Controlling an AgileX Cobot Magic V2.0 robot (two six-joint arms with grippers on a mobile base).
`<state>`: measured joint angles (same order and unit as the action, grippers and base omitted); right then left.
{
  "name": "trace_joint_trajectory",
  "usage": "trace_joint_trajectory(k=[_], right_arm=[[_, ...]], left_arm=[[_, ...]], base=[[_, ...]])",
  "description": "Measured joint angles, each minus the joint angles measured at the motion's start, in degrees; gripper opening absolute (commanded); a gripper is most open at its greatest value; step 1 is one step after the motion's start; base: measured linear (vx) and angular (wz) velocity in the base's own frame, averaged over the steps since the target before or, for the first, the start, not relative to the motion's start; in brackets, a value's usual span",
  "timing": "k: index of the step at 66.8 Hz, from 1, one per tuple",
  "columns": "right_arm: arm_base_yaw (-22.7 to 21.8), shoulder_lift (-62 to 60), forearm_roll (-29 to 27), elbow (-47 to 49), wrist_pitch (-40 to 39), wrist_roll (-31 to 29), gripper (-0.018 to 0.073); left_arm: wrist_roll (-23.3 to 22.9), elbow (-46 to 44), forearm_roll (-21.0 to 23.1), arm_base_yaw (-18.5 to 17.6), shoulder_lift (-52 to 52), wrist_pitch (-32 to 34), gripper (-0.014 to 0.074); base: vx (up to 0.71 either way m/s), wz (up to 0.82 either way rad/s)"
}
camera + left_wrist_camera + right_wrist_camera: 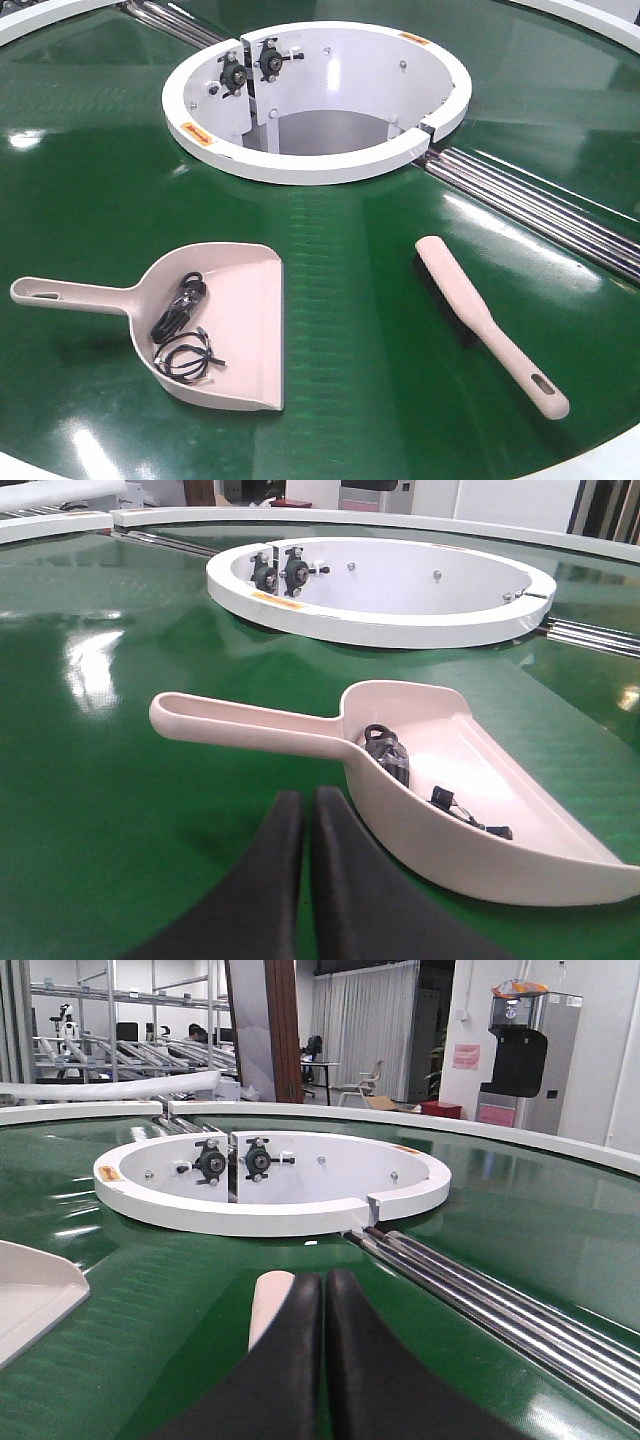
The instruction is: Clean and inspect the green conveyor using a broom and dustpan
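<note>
Green conveyor [340,300] surface presents glossy and free of visible loose debris across the section shown in the front view. The dustpan [225,335] lies flat on the belt at the left, handle pointing left, mouth facing right; inside it sit dark tangled items [183,330] — they look like small cables or clips, but I cannot identify them with certainty. The broom [485,322] lies on the belt well to the right of the dustpan, bristles down, handle toward the near right edge.

Neither tool is held. The left gripper [308,810] hovers well back from the dustpan, its black fingers pressed together with only a thin seam between them. The right gripper [325,1295] is likewise closed on nothing, with the pale tip of the broom showing just past its fingers.

Judgement on progress: debris already rests in the pan and the belt looks clean, which suggests the sweeping is largely done. What remains, as far as can be judged, is inspection of the rest of the belt and any emptying of the pan — neither can be confirmed from these views.

Markings: small orange labels [195,131] sit on the rim of the white central housing [320,165], and a pink notice hangs in the background of the right wrist view; none is legible. No brand is visible on either tool.
</note>
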<state>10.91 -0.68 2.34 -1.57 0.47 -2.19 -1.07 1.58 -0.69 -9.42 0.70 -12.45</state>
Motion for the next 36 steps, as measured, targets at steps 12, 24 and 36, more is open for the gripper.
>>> trace_joint_trajectory(k=[12,24,36], right_arm=[[0.0,0.0,0.0,0.0,0.0,-0.1,-0.0008],[0.0,0.0,0.0,0.0,0.0,-0.1,-0.0008],[0.0,0.0,0.0,0.0,0.0,-0.1,-0.0008]], left_arm=[[0.0,0.0,0.0,0.0,0.0,0.0,-0.0006],[0.0,0.0,0.0,0.0,0.0,0.0,-0.0006],[0.0,0.0,0.0,0.0,0.0,0.0,-0.0006]], base=[[0.0,0.0],[0.0,0.0],[0.0,0.0]])
